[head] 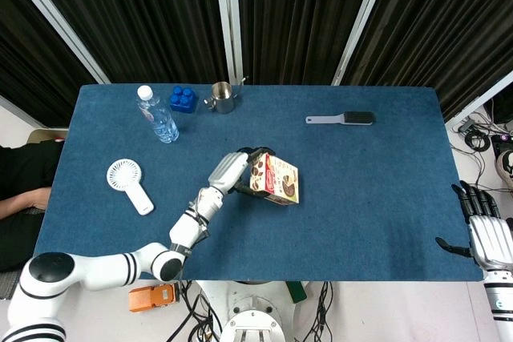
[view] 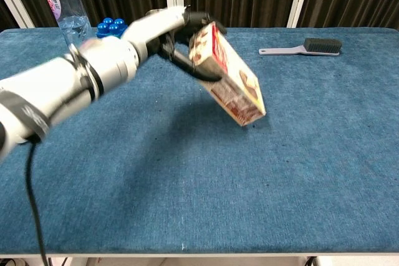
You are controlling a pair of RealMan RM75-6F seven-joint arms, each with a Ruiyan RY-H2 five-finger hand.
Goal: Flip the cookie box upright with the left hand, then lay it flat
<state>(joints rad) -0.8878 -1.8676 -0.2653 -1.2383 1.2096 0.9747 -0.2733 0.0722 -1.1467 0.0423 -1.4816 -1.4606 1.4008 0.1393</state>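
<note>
The cookie box (head: 276, 179) (view: 229, 76) is tilted steeply to the right, its lower corner near or on the blue table (head: 369, 190), its printed face turned up. My left hand (head: 237, 172) (view: 182, 35) grips the box's upper left end, fingers wrapped around it. My right hand (head: 482, 226) rests off the table's right front corner, fingers apart, holding nothing; the chest view does not show it.
A hand fan (head: 128, 183), a water bottle (head: 157, 114) (view: 60, 4), a blue block (head: 183, 98) (view: 111, 27) and a metal cup (head: 222, 97) stand on the left and far side. A brush (head: 342, 118) (view: 304, 47) lies at the far right.
</note>
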